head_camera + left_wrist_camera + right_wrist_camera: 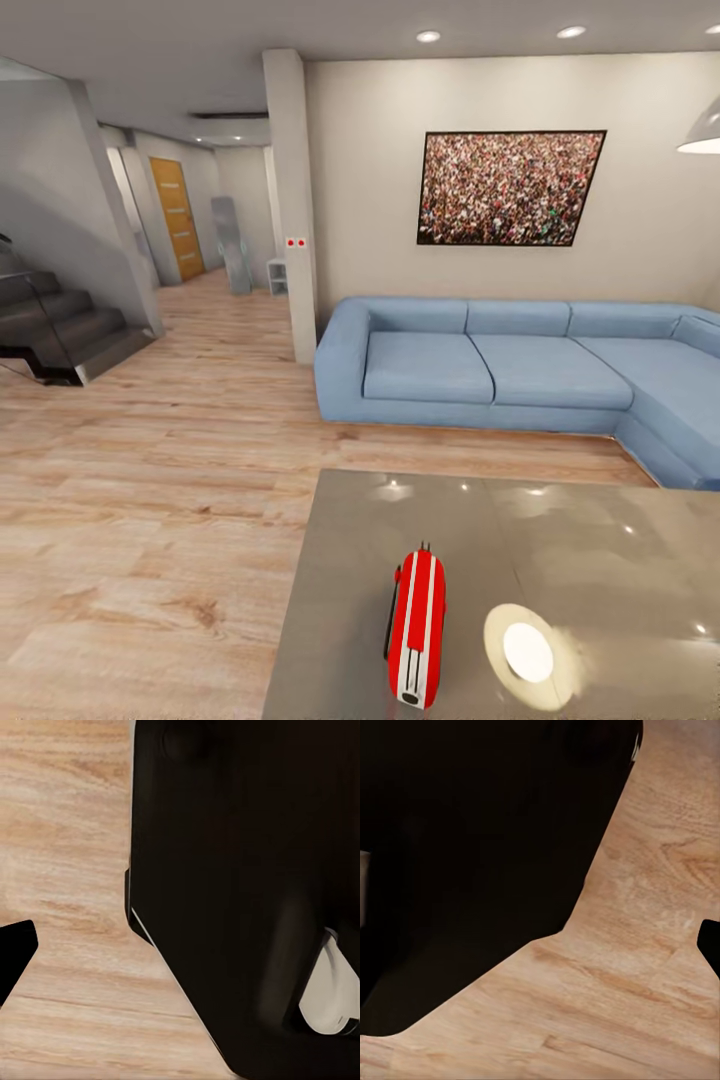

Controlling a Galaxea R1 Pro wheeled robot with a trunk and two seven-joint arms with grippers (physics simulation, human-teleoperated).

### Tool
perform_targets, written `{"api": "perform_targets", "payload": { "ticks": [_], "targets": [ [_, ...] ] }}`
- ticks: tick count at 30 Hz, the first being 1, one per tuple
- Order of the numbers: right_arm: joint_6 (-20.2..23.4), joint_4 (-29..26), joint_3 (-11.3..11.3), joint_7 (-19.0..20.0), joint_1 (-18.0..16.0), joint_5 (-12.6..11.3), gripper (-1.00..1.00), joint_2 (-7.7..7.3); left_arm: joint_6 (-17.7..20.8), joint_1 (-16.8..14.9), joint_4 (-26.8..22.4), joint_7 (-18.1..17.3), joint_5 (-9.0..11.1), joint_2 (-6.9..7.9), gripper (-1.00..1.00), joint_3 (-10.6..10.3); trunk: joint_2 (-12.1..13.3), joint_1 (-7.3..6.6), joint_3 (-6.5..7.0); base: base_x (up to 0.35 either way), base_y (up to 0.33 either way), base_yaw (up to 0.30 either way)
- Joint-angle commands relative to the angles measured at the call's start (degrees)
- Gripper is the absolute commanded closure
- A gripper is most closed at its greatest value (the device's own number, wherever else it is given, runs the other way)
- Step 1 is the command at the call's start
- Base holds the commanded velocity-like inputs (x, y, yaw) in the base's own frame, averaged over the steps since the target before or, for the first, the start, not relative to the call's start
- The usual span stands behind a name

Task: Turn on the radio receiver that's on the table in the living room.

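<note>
Radio receiver point(417, 627) lies flat on grey table point(600, 560), near its front-left part, w/ blue sofa point(500, 365) behind. Wrist views give dark robot body over wood floor point(67, 832); grippers' state: cannot tell.

Left wrist view: large robot body panel point(247, 870) — matte black, smooth, broad flat face with rounded corner, thin pale line along lower slanted edge. White rounded part point(330, 994) set into dark recess near its base. Small black wedge-shaped tip point(13, 952) at frame edge.

Right wrist view: black body mass point(472, 855) — unlit, featureless, angular outline. Small black sliver point(711, 945) at opposite edge. No cables, screws or markings discernible.
</note>
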Motion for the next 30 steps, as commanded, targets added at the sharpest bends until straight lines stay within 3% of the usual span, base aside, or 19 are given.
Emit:
{"api": "perform_targets", "payload": {
  "ticks": [1,18,30],
  "targets": [
    [0.0,0.0,0.0,0.0,0.0,0.0,-1.0,0.0,0.0,0.0,0.0,0.0,0.0,-0.01,-1.0,0.0,0.4,-0.23,0.09,0.0,0.0,0.0],
    [0.0,0.0,0.0,0.0,0.0,0.0,-1.0,0.0,0.0,0.0,0.0,0.0,0.0,0.02,-1.0,0.0,7.2,-3.96,1.65,0.0,0.0,0.0],
    [0.0,0.0,-0.1,0.0,0.0,0.0,-1.0,0.12,0.0,0.0,0.0,0.0,0.0,0.06,-1.0,0.0,12.0,-6.6,3.65,0.0,0.0,0.0]
  ]
}}
